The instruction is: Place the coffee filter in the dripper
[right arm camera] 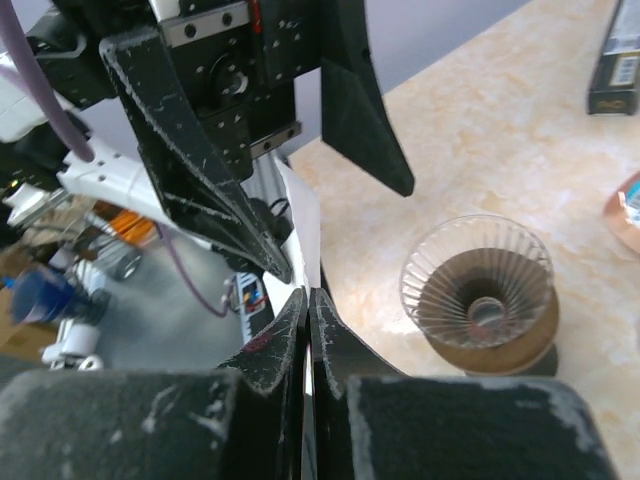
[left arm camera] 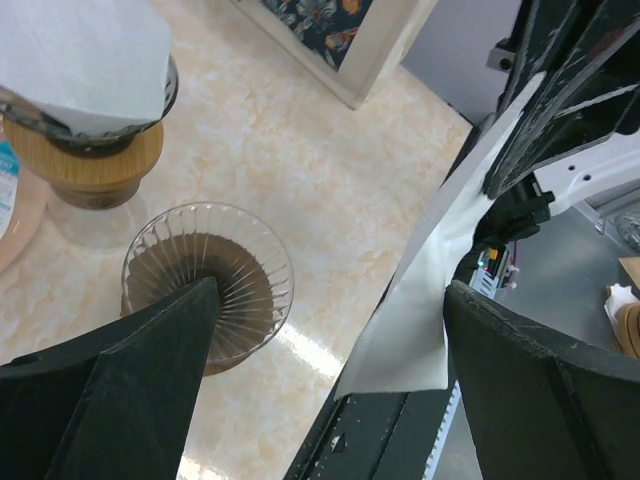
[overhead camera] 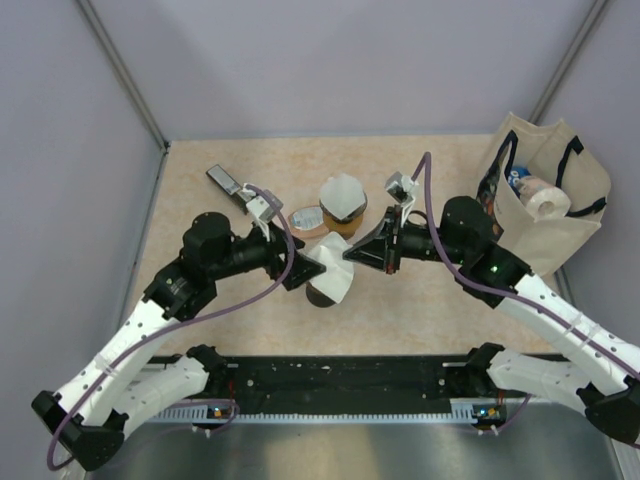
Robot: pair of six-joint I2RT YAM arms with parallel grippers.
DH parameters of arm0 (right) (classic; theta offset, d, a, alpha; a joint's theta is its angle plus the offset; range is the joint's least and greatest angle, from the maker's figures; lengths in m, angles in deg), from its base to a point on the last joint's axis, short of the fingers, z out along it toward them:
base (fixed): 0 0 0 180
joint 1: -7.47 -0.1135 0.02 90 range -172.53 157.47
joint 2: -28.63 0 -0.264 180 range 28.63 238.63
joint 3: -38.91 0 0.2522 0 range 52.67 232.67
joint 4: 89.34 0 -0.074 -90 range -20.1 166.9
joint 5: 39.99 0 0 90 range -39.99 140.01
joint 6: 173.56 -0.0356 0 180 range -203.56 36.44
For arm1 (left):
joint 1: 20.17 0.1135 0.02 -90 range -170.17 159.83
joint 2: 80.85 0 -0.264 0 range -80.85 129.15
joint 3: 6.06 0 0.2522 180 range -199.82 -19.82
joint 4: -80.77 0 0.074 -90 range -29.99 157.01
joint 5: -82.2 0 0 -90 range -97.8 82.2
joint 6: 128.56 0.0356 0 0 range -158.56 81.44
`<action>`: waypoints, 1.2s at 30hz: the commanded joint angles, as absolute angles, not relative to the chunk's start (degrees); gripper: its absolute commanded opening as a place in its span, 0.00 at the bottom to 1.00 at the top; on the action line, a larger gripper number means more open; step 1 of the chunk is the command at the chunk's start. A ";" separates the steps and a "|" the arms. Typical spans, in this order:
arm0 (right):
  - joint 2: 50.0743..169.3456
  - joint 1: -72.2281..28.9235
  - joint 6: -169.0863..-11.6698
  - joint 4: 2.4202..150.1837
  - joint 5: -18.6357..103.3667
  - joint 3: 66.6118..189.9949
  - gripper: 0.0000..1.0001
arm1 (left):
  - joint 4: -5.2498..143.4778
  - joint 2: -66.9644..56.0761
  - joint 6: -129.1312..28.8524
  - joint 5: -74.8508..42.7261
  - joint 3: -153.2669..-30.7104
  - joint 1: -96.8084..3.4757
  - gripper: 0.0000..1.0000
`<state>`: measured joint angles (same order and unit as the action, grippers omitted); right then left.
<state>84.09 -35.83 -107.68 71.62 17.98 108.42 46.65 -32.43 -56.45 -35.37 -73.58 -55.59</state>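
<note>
jaws: right gripper (right arm camera: 308, 296) clenched on the filter (left arm camera: 420, 300), left gripper (left arm camera: 328, 288) spread open. filter could be dropped beside the dripper (right arm camera: 478, 295) if released before being centred over it.

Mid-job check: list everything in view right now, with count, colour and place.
coffee filter: one, white, held above the empty dripper
glass dripper: one, clear with brown base, table centre, empty
second dripper: one, wooden collar, white filter inside, behind the first
round flat item: one, peach, left of the second dripper
bar-shaped item: one, black, far left
tote bag: one, cream, far right, items inside
table: beige marble
left gripper: open, beside filter
right gripper: shut on filter
</note>
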 commanded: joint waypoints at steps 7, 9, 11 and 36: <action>83.12 -35.07 -108.26 76.46 5.27 107.86 0.00 | 60.41 -28.65 -54.12 -53.48 -72.82 -55.76 0.80; 82.60 -34.80 -108.09 76.20 5.88 107.95 0.00 | 62.69 -28.47 -54.29 -57.53 -72.03 -55.76 0.69; 82.16 -34.54 -108.26 75.93 6.85 107.78 0.00 | 64.45 -28.56 -54.47 -60.00 -71.50 -55.67 0.50; 74.85 -33.31 -99.03 63.45 22.42 105.49 0.54 | 64.46 -29.70 -52.97 -58.87 -71.15 -55.68 0.00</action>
<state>72.70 -33.98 -100.78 63.51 25.28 105.11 62.69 -29.61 -53.61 -59.15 -70.06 -55.59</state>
